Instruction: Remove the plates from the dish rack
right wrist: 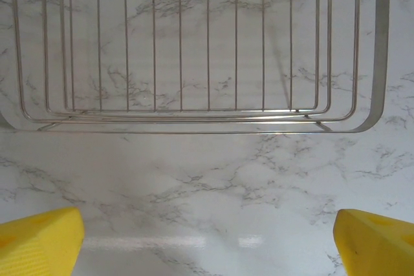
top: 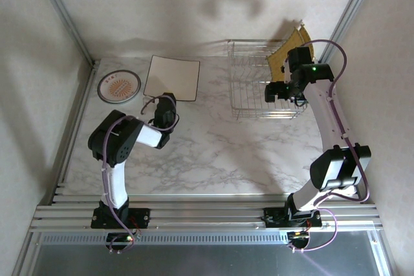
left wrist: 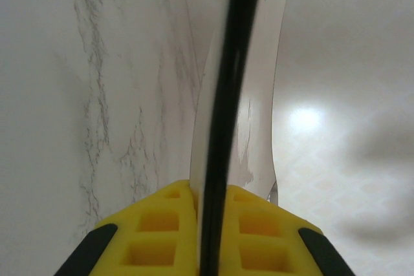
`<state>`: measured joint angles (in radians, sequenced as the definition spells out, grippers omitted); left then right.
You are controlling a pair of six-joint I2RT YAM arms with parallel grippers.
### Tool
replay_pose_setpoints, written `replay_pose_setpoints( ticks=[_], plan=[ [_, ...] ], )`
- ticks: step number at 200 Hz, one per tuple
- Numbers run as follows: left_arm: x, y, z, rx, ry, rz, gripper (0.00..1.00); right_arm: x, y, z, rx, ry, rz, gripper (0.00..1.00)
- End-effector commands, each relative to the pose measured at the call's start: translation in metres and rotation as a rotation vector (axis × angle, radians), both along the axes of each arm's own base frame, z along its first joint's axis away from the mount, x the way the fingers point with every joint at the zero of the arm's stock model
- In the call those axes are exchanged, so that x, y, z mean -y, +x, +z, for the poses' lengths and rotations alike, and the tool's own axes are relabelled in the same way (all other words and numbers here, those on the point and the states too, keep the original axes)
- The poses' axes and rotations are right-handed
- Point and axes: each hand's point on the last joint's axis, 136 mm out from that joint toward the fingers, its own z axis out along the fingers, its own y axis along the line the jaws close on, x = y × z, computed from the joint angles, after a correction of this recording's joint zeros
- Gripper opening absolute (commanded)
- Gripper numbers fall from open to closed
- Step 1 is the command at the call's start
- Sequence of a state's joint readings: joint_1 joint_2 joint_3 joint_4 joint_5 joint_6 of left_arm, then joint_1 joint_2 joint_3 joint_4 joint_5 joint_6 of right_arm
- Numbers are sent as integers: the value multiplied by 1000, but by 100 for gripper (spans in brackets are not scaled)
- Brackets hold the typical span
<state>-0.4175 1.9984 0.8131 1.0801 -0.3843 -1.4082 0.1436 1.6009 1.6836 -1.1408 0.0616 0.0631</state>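
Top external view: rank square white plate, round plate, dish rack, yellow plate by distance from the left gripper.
1. square white plate, held by left gripper
2. round plate, to its left
3. dish rack, to the right
4. yellow plate, in rack's far right

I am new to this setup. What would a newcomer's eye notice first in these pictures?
The left claw is shut on the near edge of a white square plate at the far side of the table, beside a round orange-patterned plate lying flat. On the right, the open right claw hangs over the near side of the wire dish rack, where a yellow plate leans at the far right corner.
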Motion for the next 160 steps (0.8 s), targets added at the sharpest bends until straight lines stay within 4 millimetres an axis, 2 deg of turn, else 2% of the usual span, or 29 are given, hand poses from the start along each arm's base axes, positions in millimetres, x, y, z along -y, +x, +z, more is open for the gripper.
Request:
replay_pose_setpoints(
  ticks=[1, 89, 160],
  plan=[
    [-7, 13, 58, 211, -123, 95, 0, -3, 3, 1, -2, 17, 13, 99],
    [-2, 28, 30, 93, -118, 131, 0, -6, 1, 4, 0, 46, 5, 99],
    [-6, 25, 12, -7, -86, 160, 0, -6, -3, 6, 7, 44, 11, 99]
  ],
)
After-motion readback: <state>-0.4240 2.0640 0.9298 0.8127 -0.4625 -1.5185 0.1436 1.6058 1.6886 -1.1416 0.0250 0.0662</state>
